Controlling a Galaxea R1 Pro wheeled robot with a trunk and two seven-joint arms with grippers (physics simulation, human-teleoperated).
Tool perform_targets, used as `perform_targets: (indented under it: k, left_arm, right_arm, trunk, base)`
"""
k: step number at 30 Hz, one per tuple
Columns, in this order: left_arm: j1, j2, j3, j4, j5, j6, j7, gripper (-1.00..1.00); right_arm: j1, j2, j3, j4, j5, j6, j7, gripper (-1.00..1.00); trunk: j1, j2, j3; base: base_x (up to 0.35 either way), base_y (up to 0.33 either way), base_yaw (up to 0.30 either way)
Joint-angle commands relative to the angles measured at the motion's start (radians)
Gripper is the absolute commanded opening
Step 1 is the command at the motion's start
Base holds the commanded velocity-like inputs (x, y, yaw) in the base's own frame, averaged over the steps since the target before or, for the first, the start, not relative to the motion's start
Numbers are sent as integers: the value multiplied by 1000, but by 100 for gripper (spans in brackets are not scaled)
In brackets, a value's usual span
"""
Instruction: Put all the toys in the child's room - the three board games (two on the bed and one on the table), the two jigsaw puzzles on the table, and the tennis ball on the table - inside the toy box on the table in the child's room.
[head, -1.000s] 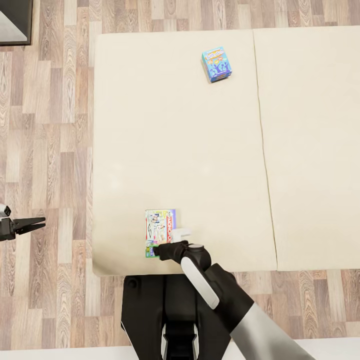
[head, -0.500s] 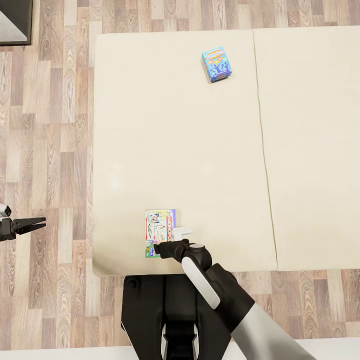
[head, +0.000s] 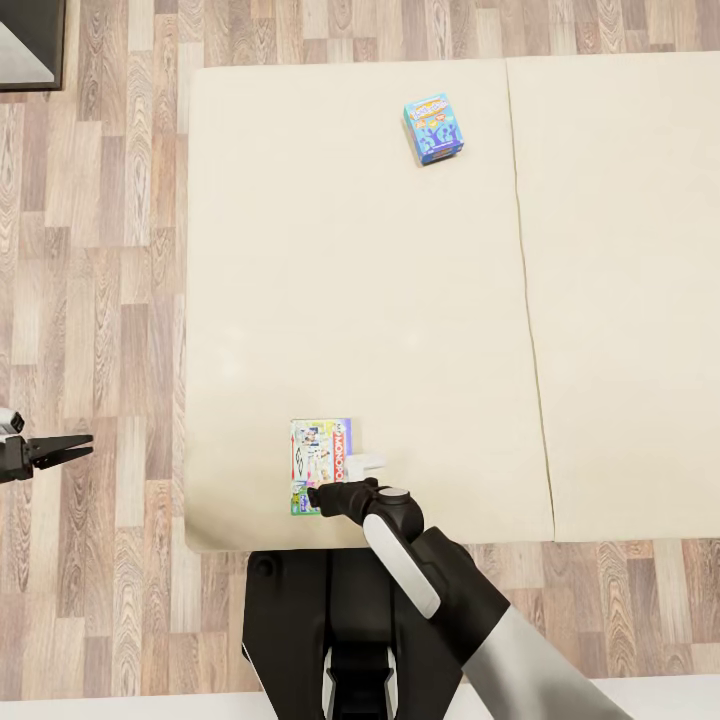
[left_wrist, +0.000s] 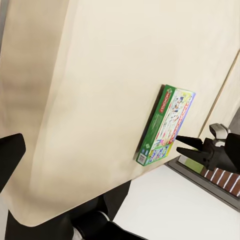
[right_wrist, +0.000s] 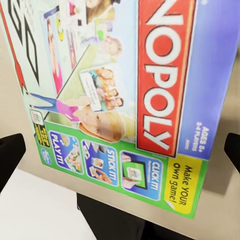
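The right arm reaches forward from the robot's trunk over the near edge of the bed (head: 400, 300), its forearm angled toward the robot's left, so that the right hand (head: 322, 497) sits at the near end of the white board game (head: 321, 462). In the right wrist view the 2 dark fingertips (right_wrist: 11, 156) stand wide apart, one on each side of the box's printed lid (right_wrist: 125, 100), so the hand is open and hangs over the box; whether the fingers touch it is hard to judge from these angles. The left wrist view shows the same pointed fingers (left_wrist: 192, 147) parted at the end of the box (left_wrist: 167, 122), which lies flat on the cream mattress near its edge.

The left arm is held out to the robot's left, over the wood-plank floor (head: 100, 250) beside the bed and well apart from the box. Its left hand (head: 80, 443) points toward the bed with its 2 fingers spread wide apart; it holds nothing, and a wide gap remains between the tips.

Far ahead of the right hand, near the far side of the mattress, lies the small teal-blue board game (head: 433, 128), flat and slightly turned.
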Motion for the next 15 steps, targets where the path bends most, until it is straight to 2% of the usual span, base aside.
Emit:
perform_targets:
  k: [1, 15]
  left_arm:
    - [0, -1, 0, 0, 0, 11, -4, 100]
    - [0, -16, 0, 0, -3, 11, -4, 100]
  right_arm:
    - [-1, 0, 2, -1, -10, 1, -10, 100]
    - [-1, -1, 3, -1, -10, 1, -10, 100]
  trunk:
    - [1, -2, -1]
    - [1, -2, -1]
  base:
    - [0, 0, 0]
    - [0, 0, 0]
